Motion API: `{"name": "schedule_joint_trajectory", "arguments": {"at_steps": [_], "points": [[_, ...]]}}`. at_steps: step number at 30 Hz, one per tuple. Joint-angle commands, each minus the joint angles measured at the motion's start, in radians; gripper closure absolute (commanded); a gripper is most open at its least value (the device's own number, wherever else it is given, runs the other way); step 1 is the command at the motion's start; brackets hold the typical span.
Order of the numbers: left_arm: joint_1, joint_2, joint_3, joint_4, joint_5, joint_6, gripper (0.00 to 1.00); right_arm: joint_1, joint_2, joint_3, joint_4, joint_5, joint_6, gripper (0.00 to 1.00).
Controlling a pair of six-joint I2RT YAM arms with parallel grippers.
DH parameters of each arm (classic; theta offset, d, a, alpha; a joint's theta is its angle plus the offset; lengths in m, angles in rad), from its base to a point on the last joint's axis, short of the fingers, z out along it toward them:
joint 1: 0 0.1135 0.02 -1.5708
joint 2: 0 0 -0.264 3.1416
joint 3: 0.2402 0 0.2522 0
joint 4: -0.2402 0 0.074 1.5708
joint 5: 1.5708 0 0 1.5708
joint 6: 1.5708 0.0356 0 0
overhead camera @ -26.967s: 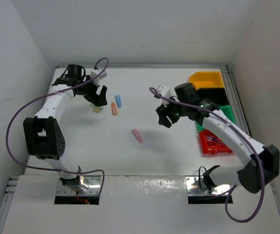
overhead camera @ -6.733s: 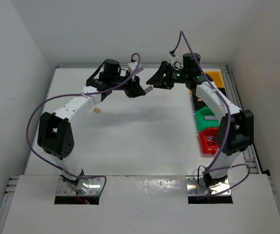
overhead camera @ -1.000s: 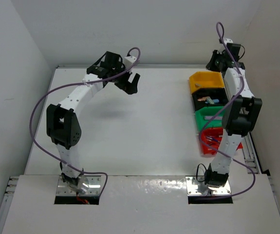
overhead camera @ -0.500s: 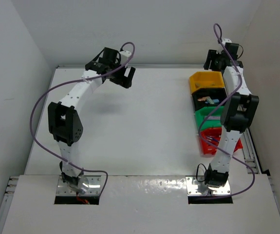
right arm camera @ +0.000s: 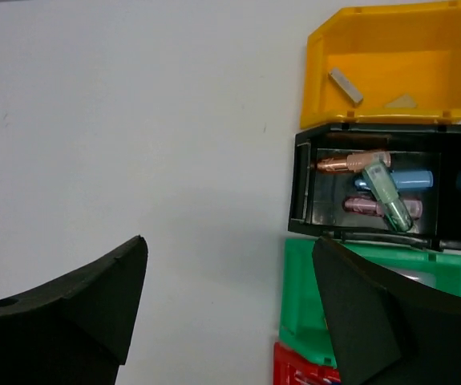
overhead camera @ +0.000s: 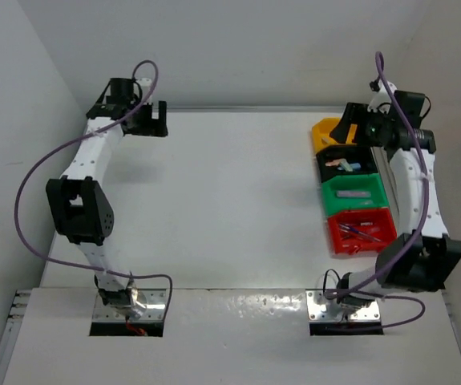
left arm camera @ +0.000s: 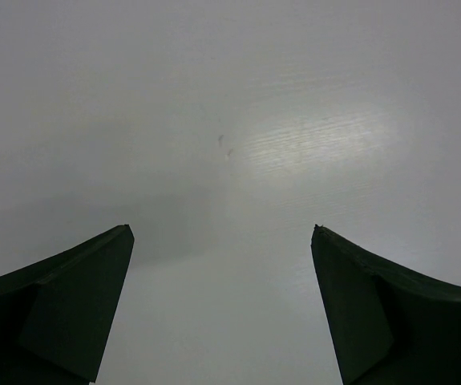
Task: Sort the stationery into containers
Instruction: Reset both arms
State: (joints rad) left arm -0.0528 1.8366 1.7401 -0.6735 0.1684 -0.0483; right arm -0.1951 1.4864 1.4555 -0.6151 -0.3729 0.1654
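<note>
1. The left end effector [overhead camera: 151, 119] hovers over the far left corner of the white table [overhead camera: 230, 208]. Its wrist camera shows its fingers [left arm camera: 62, 309] spread wide, with nothing between them and only bare table below.
2. The middle of the table holds no stationery; every item in view lies in the four bins lined up along the right edge.
3. The yellow bin [right arm camera: 326, 48], farthest from the arm bases, holds a small grey piece [right arm camera: 345, 86] and a pale scrap beside it.
4. Next in line, touching it, the black bin [right arm camera: 298, 184] carries the chunky markers: an orange marker [right arm camera: 350, 162], a blue marker [right arm camera: 416, 178], a pink marker [right arm camera: 361, 206] and a green marker [right arm camera: 390, 195] lying slantwise across the others.
5. The green bin [overhead camera: 327, 196] holds one pale piece [overhead camera: 357, 193].
6. The red bin [overhead camera: 333, 234], nearest the bases, holds thin pens [overhead camera: 360, 231].
7. The right end effector [overhead camera: 350, 128] hangs above the yellow bin, its fingers [right arm camera: 78, 309] wide apart and holding nothing.
</note>
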Motion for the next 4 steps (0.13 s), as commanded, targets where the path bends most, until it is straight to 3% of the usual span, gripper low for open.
{"name": "schedule_joint_trajectory", "arguments": {"at_steps": [1, 4], "points": [[0.036, -0.115, -0.008, 0.051, -0.017, -0.027, 0.00, -0.017, -0.040, -0.052, 0.003, 0.002, -0.013, 0.18], [0.053, -0.129, -0.020, 0.048, -0.023, -0.028, 0.00, -0.032, -0.057, -0.061, 0.008, 0.006, -0.010, 0.18]]}}
